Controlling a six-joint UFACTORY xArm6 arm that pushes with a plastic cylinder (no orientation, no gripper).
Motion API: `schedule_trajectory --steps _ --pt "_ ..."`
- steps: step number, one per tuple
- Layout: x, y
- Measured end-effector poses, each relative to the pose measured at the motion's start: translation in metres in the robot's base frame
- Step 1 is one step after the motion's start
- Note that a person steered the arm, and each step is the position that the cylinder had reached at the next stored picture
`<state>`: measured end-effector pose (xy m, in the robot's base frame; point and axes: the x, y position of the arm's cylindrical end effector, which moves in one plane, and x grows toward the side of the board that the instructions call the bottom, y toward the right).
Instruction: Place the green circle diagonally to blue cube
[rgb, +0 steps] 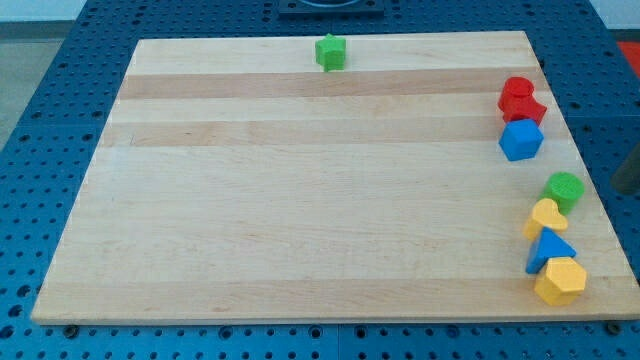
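The green circle (565, 189) lies near the board's right edge. The blue cube (521, 140) sits up and to the left of it, a small gap apart. A dark shape at the view's right edge looks like my rod. Its lower end, my tip (622, 187), is just off the board, to the right of the green circle and not touching it.
Two red blocks (521, 101) press together just above the blue cube. Below the green circle lie a yellow heart (546, 216), a blue triangle (549, 248) and a yellow hexagon (560, 281). A green star (331, 52) sits at the top edge of the wooden board (300, 200).
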<state>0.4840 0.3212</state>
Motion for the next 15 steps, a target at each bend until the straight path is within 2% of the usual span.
schedule_trajectory --steps 3,6,15 --pt "0.003 -0.060" --pt "0.003 -0.095" --pt "0.009 -0.160"
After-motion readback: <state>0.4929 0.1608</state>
